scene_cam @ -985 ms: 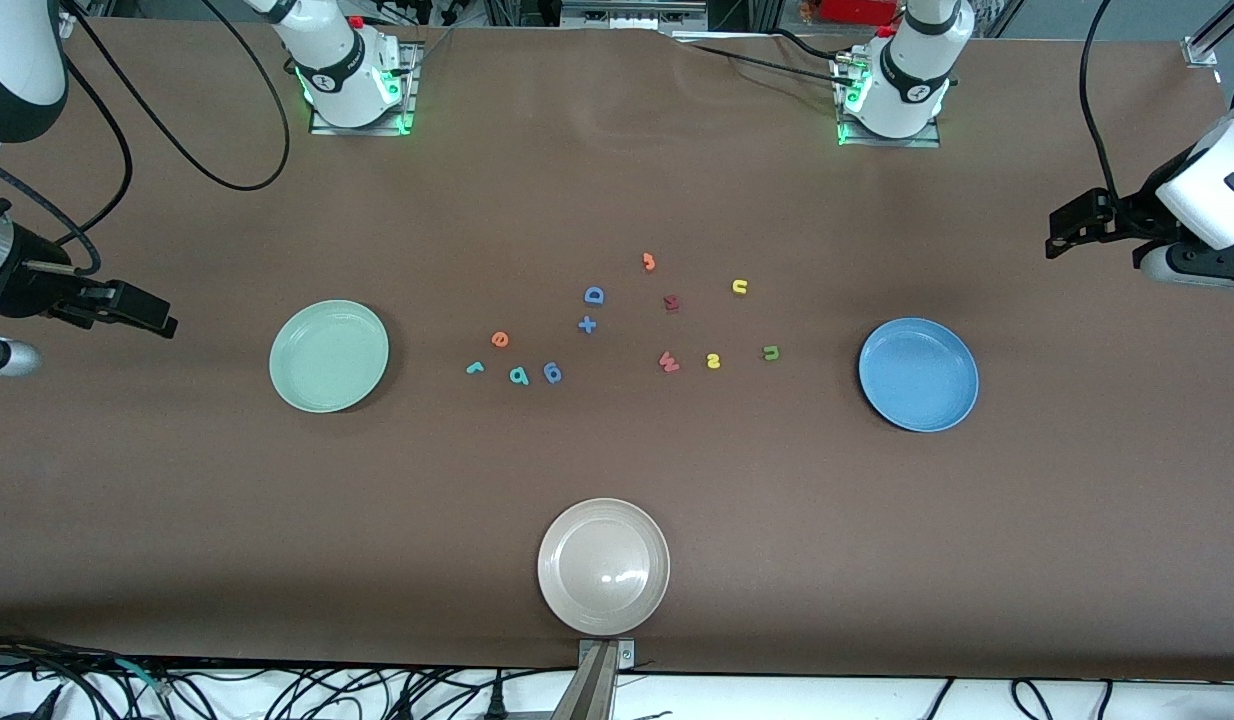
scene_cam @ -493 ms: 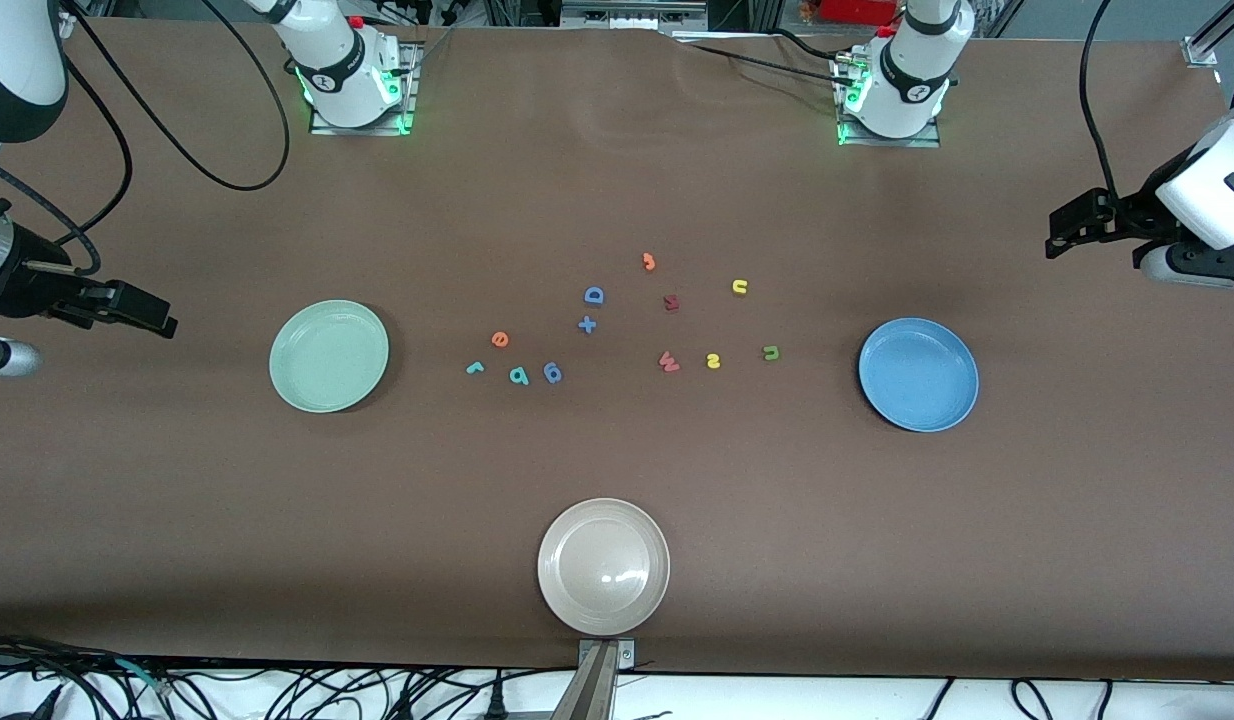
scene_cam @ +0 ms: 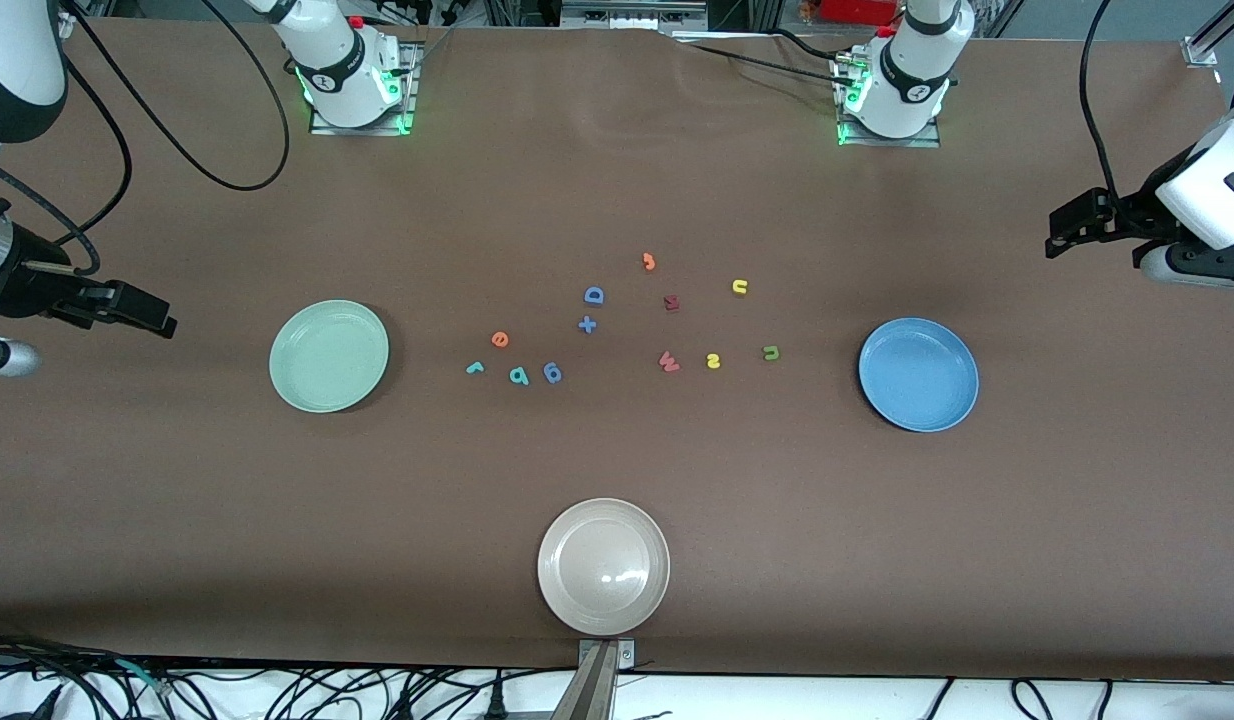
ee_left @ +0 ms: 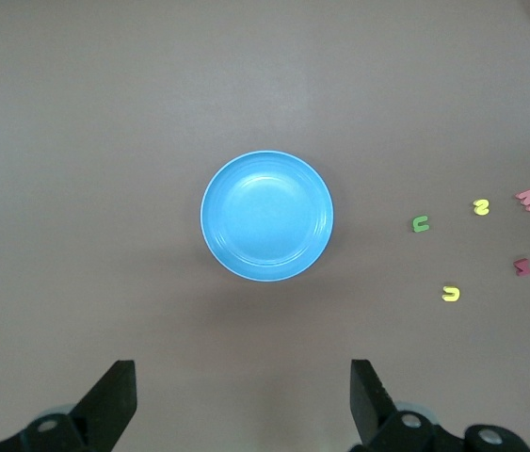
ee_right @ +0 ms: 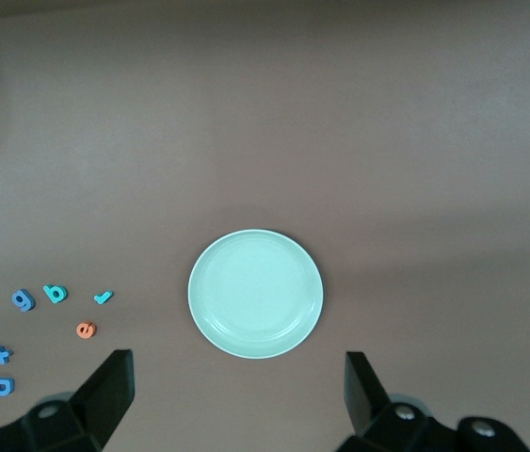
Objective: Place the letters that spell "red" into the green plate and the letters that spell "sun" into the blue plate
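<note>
The green plate (scene_cam: 328, 356) (ee_right: 255, 294) lies toward the right arm's end of the table, the blue plate (scene_cam: 918, 374) (ee_left: 266, 216) toward the left arm's end. Between them lie the teal r (scene_cam: 474, 368), orange e (scene_cam: 500, 339) and teal d (scene_cam: 519, 376), closer to the green plate. The yellow s (scene_cam: 713, 361), yellow u (scene_cam: 740, 287) and olive n (scene_cam: 771, 352) lie closer to the blue plate. My right gripper (scene_cam: 157, 312) (ee_right: 236, 391) hangs open and empty over the table's end by the green plate. My left gripper (scene_cam: 1062, 232) (ee_left: 243, 395) hangs open and empty by the blue plate.
A beige-white plate (scene_cam: 603, 566) sits at the table's near edge. Among the letters lie a blue g-like piece (scene_cam: 552, 372), a blue D (scene_cam: 594, 295), a blue plus (scene_cam: 587, 324), an orange hook (scene_cam: 649, 262), a dark red m (scene_cam: 671, 302) and a red w (scene_cam: 668, 361).
</note>
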You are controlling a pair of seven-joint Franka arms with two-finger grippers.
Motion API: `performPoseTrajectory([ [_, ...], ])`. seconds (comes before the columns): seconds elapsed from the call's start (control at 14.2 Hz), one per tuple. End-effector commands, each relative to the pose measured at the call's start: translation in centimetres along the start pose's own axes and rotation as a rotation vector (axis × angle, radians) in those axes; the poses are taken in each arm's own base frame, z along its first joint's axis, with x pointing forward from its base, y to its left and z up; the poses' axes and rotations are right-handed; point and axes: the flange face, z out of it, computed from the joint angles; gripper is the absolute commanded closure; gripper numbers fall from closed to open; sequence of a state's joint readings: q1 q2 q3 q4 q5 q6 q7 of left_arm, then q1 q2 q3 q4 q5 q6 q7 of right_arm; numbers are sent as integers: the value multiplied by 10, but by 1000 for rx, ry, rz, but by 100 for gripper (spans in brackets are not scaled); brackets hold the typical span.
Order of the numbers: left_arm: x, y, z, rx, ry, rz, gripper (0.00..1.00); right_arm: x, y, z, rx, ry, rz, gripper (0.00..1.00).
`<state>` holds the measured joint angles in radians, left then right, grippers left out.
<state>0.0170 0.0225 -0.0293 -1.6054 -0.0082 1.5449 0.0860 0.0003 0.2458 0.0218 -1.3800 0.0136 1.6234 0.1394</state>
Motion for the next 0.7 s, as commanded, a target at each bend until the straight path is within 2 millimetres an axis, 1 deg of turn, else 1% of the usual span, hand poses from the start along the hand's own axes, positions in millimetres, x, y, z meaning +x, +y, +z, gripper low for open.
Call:
performPoseTrajectory([
  [0.0,0,-1,-8,-34,-1,-6,0,-3,3,-1,-15,-3,5,1],
  [0.63,0,-1,-6,-36,-4,-1,0,-3,3,0,-14,-5,5,1],
])
